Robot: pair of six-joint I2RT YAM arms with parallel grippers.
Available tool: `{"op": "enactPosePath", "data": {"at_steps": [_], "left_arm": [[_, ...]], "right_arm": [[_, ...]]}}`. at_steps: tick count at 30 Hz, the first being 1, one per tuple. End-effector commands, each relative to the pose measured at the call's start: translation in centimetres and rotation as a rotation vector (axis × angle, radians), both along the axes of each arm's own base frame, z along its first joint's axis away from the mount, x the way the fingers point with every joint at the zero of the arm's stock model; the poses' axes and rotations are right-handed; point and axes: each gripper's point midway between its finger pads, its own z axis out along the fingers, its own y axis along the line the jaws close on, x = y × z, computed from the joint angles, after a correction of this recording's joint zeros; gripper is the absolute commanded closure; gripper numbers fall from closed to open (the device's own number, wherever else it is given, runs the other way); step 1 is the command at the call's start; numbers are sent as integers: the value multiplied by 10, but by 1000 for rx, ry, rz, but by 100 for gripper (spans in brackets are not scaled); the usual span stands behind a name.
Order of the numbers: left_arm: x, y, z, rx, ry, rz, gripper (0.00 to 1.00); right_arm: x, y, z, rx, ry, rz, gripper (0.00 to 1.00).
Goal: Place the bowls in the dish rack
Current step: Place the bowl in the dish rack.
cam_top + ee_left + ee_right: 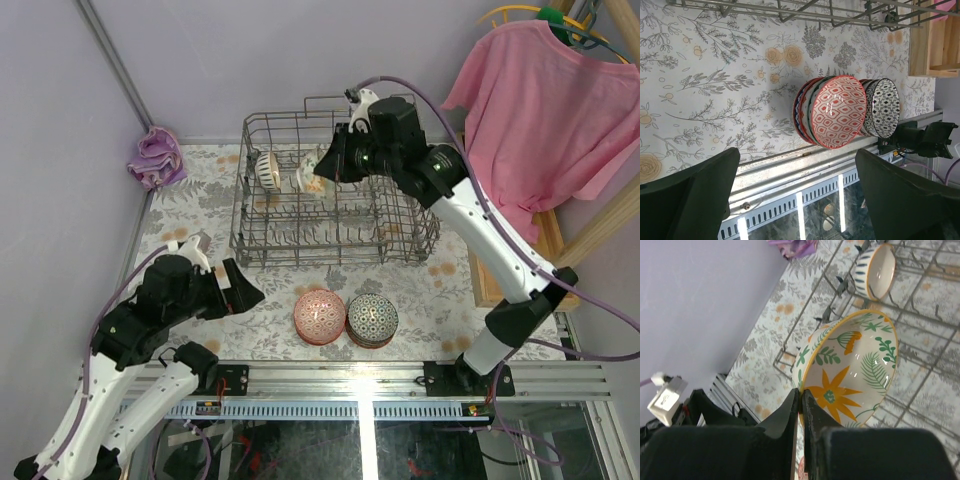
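The grey wire dish rack point(400, 235) stands at the back middle of the table. One cream bowl with a striped outside point(266, 168) stands on edge in it, also in the right wrist view point(875, 271). My right gripper point(801, 396) is shut on the rim of an orange-green floral bowl point(855, 367) and holds it on edge over the rack point(310, 172). Two stacks of bowls sit in front of the rack: a red-pink topped one point(320, 314) point(837, 111) and a grey patterned one point(372, 318) point(882, 107). My left gripper point(795, 200) is open and empty, left of the stacks point(240, 290).
A purple cloth point(156, 157) lies at the back left corner by the wall. A pink shirt point(540, 100) hangs at the right over a wooden frame point(500, 270). The metal rail point(360, 375) runs along the table's near edge.
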Motion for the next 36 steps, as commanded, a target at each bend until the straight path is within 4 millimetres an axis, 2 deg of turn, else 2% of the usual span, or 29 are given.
{"op": "enactPosePath", "data": {"at_steps": [1,6,18,24,36], "left_arm": [[-9,1,13,-23,-22,-13,0],[-13,5,15,-19,-23,-5,0],[-21,15,22,-6,-31,20,0],[-24,18,26,0,-38,26,0],[-26,20,25,7,-40,21,0]], "right_arm": [[23,18,58,200,-124,110,100],[60,30,52,271,-130,146,100],[123,56,26,376,-128,178,100],[147,66,7,399,-112,173,100],[181,76,-32,407,-63,147,100]]}}
